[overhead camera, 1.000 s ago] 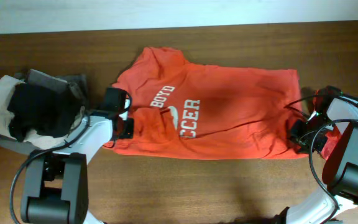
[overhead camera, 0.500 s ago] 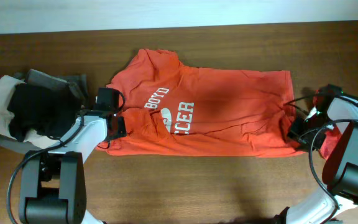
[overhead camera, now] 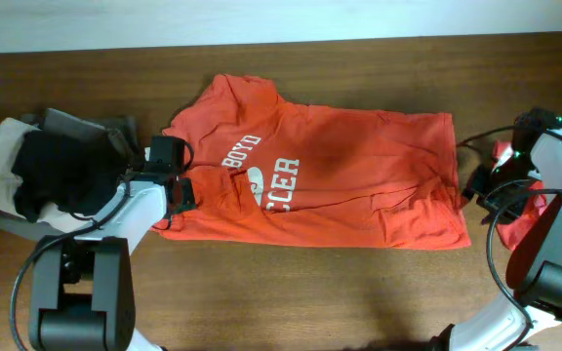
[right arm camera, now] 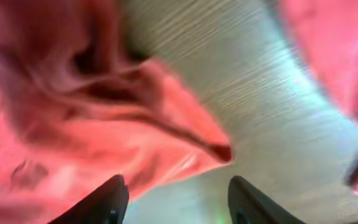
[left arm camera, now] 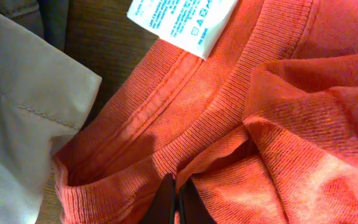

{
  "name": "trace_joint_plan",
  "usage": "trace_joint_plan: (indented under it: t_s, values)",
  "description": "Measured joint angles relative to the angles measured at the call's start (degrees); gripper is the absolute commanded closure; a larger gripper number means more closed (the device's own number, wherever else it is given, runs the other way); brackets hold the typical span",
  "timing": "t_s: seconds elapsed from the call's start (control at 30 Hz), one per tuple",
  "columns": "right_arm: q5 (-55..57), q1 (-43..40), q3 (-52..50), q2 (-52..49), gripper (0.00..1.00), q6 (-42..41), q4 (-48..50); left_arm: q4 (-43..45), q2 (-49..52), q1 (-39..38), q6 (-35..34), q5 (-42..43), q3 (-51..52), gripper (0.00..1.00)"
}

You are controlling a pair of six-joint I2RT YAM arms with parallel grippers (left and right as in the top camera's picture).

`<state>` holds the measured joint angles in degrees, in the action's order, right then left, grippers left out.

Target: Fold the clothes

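An orange-red T-shirt (overhead camera: pixel 340 190) from the clothes lies folded across the middle of the table, white letters "BOYD" and "CER" showing. My left gripper (overhead camera: pixel 177 192) is at its left end. In the left wrist view that gripper (left arm camera: pixel 178 200) is shut on the ribbed collar (left arm camera: pixel 229 99), below a white care label (left arm camera: pixel 182 22). My right gripper (overhead camera: pixel 478 187) hangs just off the shirt's right edge. It (right arm camera: pixel 179 202) stands open with nothing between its fingers, and a shirt corner (right arm camera: pixel 123 124) lies on the table in front of it.
A pile of beige, black and grey garments (overhead camera: pixel 47 171) sits at the left, and its beige cloth (left arm camera: pixel 23 106) lies close to my left gripper. Another red garment (overhead camera: pixel 527 213) lies under my right arm at the right edge, its cloth (right arm camera: pixel 334 50) blurred in the right wrist view.
My left gripper has dragged the shirt's collar end a little to the left. My right gripper has opened, let go of the shirt's right edge and drawn back to the right.
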<state>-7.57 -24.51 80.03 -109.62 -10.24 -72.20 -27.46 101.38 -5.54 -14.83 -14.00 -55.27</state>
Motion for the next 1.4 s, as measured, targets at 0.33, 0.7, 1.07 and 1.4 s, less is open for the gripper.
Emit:
trace_joint_plan:
  t_s: [0.33,0.7,1.07,1.4]
  values:
    - [-8.66,5.35,0.00,0.00,0.41,7.13,6.51,0.09,0.24,0.00,-0.02,0.07,0.00,1.00]
    - [2.40,7.04,0.00,0.00,0.59,3.48,12.96,0.04,0.26,0.00,-0.02,0.42,0.00,1.00]
    - [-0.57,7.04,-6.95,0.00,0.66,4.35,18.78,0.04,0.26,0.00,-0.02,0.48,0.00,1.00]
    - [-0.81,6.16,-9.53,-0.02,0.95,5.20,20.06,0.04,0.26,0.00,-0.02,0.48,0.00,1.00]
